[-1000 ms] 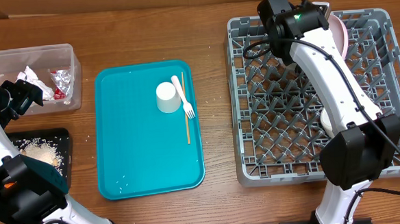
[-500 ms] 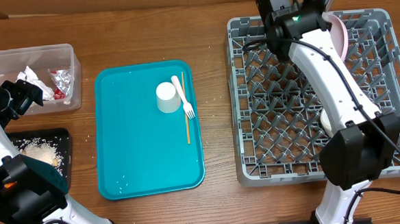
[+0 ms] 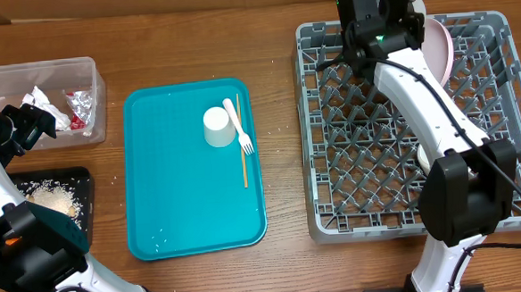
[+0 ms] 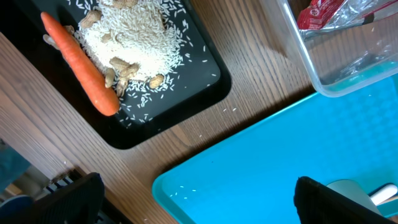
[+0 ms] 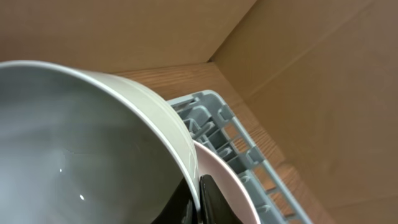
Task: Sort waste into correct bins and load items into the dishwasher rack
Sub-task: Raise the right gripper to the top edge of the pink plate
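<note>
Item: white bowl (image 5: 74, 143), rim pinched between the narrow right fingers (image 5: 211, 200), held at the far edge of the dishwasher rack (image 3: 311, 134), just beside the pink plate (image 5: 231, 190) standing there. Left fingers (image 4: 68, 200) spread wide, empty, far left. Handling, as judged: lower the bowl on edge between pegs, clear of the plate, before releasing.
</note>
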Robot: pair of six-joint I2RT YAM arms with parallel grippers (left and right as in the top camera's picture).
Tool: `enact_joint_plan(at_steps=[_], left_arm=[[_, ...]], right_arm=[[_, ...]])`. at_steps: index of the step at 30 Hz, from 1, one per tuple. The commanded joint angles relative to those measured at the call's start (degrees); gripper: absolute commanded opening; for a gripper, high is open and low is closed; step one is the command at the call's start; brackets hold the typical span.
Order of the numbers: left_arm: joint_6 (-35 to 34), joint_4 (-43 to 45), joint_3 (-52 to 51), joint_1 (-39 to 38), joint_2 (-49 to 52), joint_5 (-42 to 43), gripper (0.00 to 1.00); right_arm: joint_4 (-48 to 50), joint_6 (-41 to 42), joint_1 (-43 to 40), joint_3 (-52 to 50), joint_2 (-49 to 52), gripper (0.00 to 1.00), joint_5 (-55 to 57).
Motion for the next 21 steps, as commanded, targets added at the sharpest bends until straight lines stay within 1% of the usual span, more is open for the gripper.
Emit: enact_joint_plan(at_steps=[1,5,8,10,14,21], left_arm=[[-1.2,-0.1,1.0,-0.1,-1.4,-0.8,1.0],[-1.2,-0.1,1.0,-0.1,-1.4,-0.8,0.99],[-1.2,-0.1,1.0,-0.1,-1.4,-0.8,1.0],[-1.2,-0.1,1.0,-0.1,-1.4,-0.8,1.0],[-1.2,-0.1,1.0,-0.1,-1.4,-0.8,1.0],[-1.2,-0.1,1.0,-0.1,-1.4,-0.8,1.0]], right_arm=[[2.3,-8.3,-0.6,-2.4,-2.1,0.07,2.3],[5.9,-12.5,-0.6,-6.5,-2.1,0.11,2.3],[9.7,-16.0,-0.6,-9.9,-2.1,0.11,2.3],[11.3,-16.8,-0.6,-11.6,-2.1,0.11,2.3],[12.4,-17.1,-0.5,-12.4,-2.1,0.11,2.3],[16.8,-21.6,1.1,-12.3,-2.1,0.1,5.4]])
